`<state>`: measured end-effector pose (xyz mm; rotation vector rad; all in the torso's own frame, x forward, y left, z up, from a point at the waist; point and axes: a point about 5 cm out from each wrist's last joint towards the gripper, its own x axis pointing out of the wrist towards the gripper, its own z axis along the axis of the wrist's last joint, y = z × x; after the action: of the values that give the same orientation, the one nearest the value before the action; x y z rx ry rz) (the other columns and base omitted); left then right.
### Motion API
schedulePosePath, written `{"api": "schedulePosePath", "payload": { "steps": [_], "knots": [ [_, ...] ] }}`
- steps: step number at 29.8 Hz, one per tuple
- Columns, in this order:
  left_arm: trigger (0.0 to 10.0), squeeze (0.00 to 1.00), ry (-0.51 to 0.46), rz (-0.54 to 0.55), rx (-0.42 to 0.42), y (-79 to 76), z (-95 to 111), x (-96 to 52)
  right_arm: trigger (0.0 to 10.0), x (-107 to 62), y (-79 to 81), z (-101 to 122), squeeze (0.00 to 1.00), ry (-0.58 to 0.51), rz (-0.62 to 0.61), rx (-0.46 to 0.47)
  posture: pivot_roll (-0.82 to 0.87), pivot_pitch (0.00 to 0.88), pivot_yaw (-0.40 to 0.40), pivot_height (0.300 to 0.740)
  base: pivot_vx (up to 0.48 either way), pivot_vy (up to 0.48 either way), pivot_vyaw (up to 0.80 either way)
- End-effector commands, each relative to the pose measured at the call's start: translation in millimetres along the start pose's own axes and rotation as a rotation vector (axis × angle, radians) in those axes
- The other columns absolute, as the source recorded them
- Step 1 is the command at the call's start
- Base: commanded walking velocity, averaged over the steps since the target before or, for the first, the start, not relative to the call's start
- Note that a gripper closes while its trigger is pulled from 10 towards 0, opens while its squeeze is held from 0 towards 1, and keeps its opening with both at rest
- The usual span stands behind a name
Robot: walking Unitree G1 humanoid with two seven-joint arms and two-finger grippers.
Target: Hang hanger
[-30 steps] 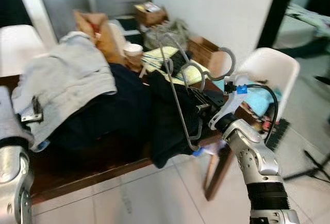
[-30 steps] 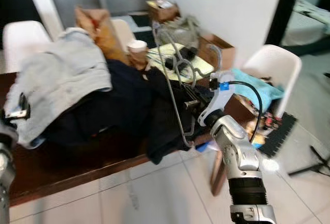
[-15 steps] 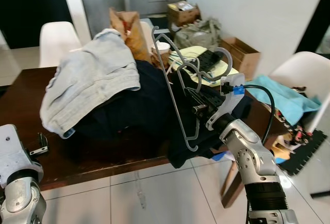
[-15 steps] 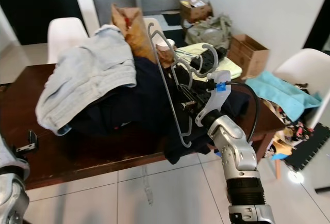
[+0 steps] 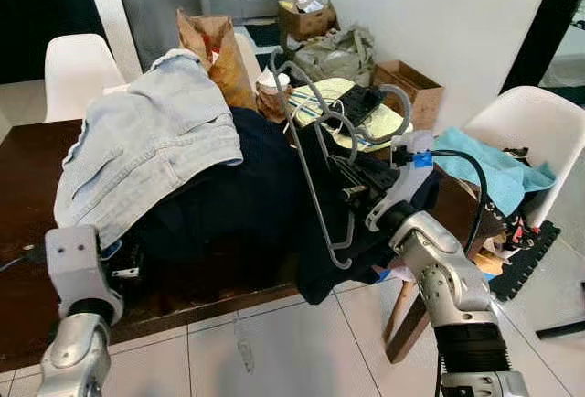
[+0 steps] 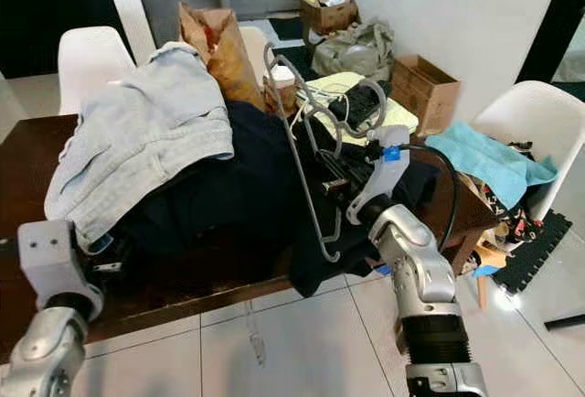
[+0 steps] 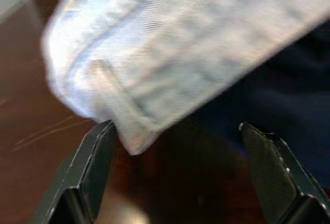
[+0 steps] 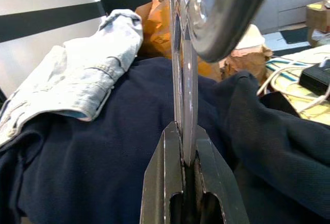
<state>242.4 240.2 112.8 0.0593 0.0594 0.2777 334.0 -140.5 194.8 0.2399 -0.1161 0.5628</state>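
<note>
A grey hanger [image 5: 306,164] stands upright over the right part of the dark wooden table [image 5: 27,168], its hook [image 5: 395,109] curling toward the wall. My right gripper [image 5: 345,176] is shut on the hanger near its neck; in the right wrist view its fingers [image 8: 170,175] clamp the flat grey bar [image 8: 181,79]. Dark navy clothes [image 5: 228,205] lie heaped beneath it, with a light denim garment [image 5: 146,141] on top at the left. My left gripper [image 7: 175,175] is open by the denim hem [image 7: 129,126], above the tabletop near the front left edge.
White chairs stand behind the table [image 5: 73,59] and at the right [image 5: 512,123], the latter with a teal cloth [image 5: 494,164]. A brown paper bag [image 5: 215,45], a cup [image 5: 271,95], cables and yellow papers [image 5: 352,109] crowd the far end. Boxes [image 5: 407,86] sit by the wall.
The camera has shifted and steadied. My left arm has lowered at the front left, bringing its gripper down to the denim hem. The right gripper still holds the hanger in about the same pose.
</note>
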Motion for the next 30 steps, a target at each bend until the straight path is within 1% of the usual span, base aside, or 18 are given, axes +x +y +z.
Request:
{"api": "schedulePosePath", "payload": {
  "steps": [1, 2, 3, 5, 7, 9, 10, 11, 13, 14, 16, 17, 21, 24, 26, 30],
  "knots": [
    [10.0, 0.0, 0.034, -0.014, 0.043, 1.3, -9.5, -3.5, 10.0, -0.6, -1.3, 2.7, 0.0, -0.002, -0.005, 0.002, -0.05, 0.0, -0.02, 0.736, 0.0, 0.0, 0.0],
    [10.0, 0.0, 0.052, -0.007, 0.073, 1.8, -15.6, -8.7, 10.0, -1.3, -1.4, 2.3, 0.0, 0.001, -0.005, 0.002, -0.04, 0.0, -0.024, 0.736, 0.0, 0.0, 0.0],
    [10.0, 0.0, 0.052, -0.007, 0.073, 1.8, -15.6, -8.7, 10.0, -1.3, -1.4, 2.3, 0.0, 0.001, -0.005, 0.002, -0.04, 0.0, -0.024, 0.736, 0.0, 0.0, 0.0],
    [10.0, 0.0, 0.059, 0.024, 0.108, 6.8, -20.5, -14.3, 10.0, -1.2, -0.4, 1.1, 0.0, 0.006, -0.001, 0.003, -0.04, 0.0, -0.026, 0.736, 0.0, 0.0, 0.0],
    [10.0, 0.0, 0.012, 0.111, 0.125, 20.2, -14.1, -16.3, 10.0, -0.3, 0.6, 0.4, 0.0, 0.007, 0.003, 0.004, -0.04, 0.0, -0.027, 0.736, 0.0, 0.0, 0.0],
    [10.0, 0.0, 0.012, 0.111, 0.125, 20.2, -14.1, -16.3, 10.0, -0.3, 0.6, 0.4, 0.0, 0.007, 0.003, 0.004, -0.04, 0.0, -0.027, 0.736, 0.0, 0.0, 0.0],
    [10.0, 0.0, -0.012, 0.145, 0.129, 26.5, -11.0, -16.5, 10.0, 0.0, 0.8, 0.4, 0.0, 0.007, 0.004, 0.005, -0.03, 0.0, -0.028, 0.736, 0.0, 0.0, 0.0],
    [10.0, 0.0, -0.012, 0.145, 0.129, 26.5, -11.0, -16.5, 10.0, 0.0, 0.8, 0.4, 0.0, 0.007, 0.004, 0.005, -0.03, 0.0, -0.028, 0.736, 0.0, 0.0, 0.0],
    [10.0, 0.0, -0.08, 0.227, 0.136, 42.1, -1.5, -17.4, 10.0, 0.1, 0.3, 0.4, 0.0, 0.008, 0.003, 0.005, -0.04, 0.0, -0.026, 0.736, 0.0, 0.0, 0.0],
    [10.0, 0.0, -0.08, 0.227, 0.136, 42.1, -1.5, -17.4, 10.0, 0.1, 0.3, 0.4, 0.0, 0.008, 0.003, 0.005, -0.04, 0.0, -0.026, 0.736, 0.0, 0.0, 0.0],
    [10.0, 0.0, -0.123, 0.265, 0.14, 50.7, 4.6, -17.1, 10.0, -0.3, 0.0, 0.3, 0.0, 0.009, 0.001, 0.006, -0.04, 0.0, -0.027, 0.736, 0.0, 0.0, 0.0],
    [10.0, 0.0, -0.134, 0.267, 0.141, 52.4, 6.5, -15.2, 10.0, -0.7, 0.1, 0.3, 0.0, 0.01, 0.0, 0.007, -0.04, 0.0, -0.026, 0.736, 0.0, 0.0, 0.0],
    [10.0, 0.0, -0.151, 0.262, 0.141, 52.5, 8.6, -11.2, 10.0, -1.5, 0.3, 0.2, 0.0, 0.009, -0.001, 0.01, -0.04, 0.0, -0.027, 0.736, 0.0, 0.0, 0.0],
    [10.0, 0.0, -0.163, 0.234, 0.137, 47.1, 9.7, -3.2, 10.0, -2.2, 0.2, 0.8, 0.0, 0.008, -0.003, 0.008, -0.05, 0.0, -0.025, 0.736, 0.0, 0.0, 0.0],
    [10.0, 0.0, -0.163, 0.234, 0.137, 47.1, 9.7, -3.2, 10.0, -2.2, 0.2, 0.8, 0.0, 0.008, -0.003, 0.008, -0.05, 0.0, -0.025, 0.736, 0.0, 0.0, 0.0],
    [10.0, 0.0, -0.165, 0.226, 0.129, 44.2, 8.7, 2.0, 10.0, -3.2, -1.0, 1.8, 0.0, 0.007, -0.007, 0.005, -0.06, 0.0, -0.027, 0.736, 0.0, 0.0, 0.0]
  ]
}}
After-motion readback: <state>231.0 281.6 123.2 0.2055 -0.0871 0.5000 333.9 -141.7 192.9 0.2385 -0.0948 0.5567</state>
